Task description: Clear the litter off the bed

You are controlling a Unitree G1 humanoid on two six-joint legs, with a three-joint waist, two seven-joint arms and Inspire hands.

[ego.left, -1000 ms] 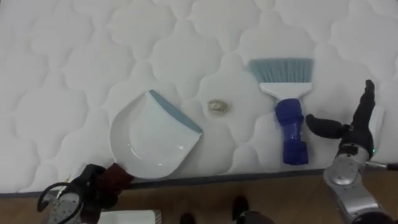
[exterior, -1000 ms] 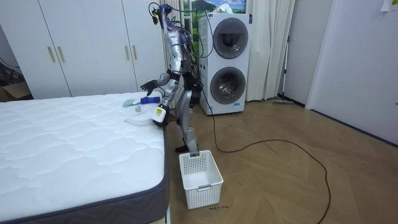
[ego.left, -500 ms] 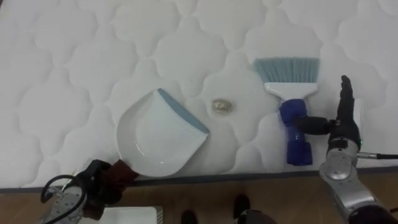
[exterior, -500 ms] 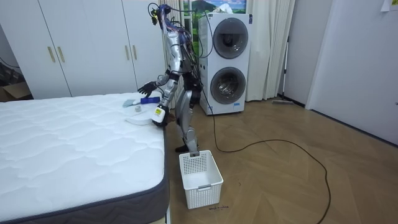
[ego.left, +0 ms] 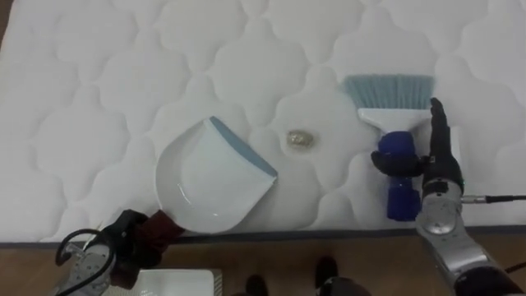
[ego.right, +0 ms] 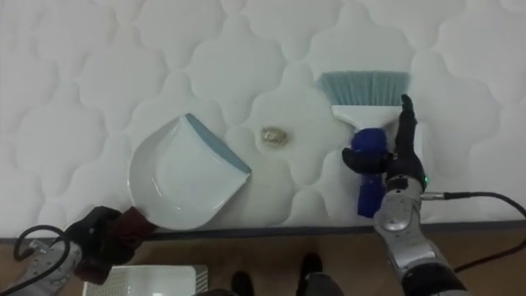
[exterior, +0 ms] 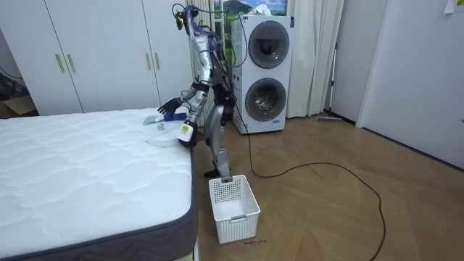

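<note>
Right hand [ego.left: 442, 171] upright beside brush [ego.left: 394, 122] handle, fingers straight, thumb across it. Left hand [ego.left: 120, 240] clamped round dustpan [ego.left: 205, 185] handle.

on the bed [ego.left: 99, 66], near its front edge, three things lie in a row: the dustpan [ego.left: 209, 185] on the left, a small scrap [ego.left: 299, 140] in the middle, the brush [ego.left: 393, 123] on the right. the dustpan's mouth faces the scrap, and its handle reaches back over the bed's edge to the left robot hand [ego.left: 127, 240]. the brush's bristles point away from the robot, and the right robot hand [ego.left: 436, 160] lies against the right side of its handle. on the floor beside the bed, near the robot's feet, stands a basket [exterior: 233, 208].
</note>
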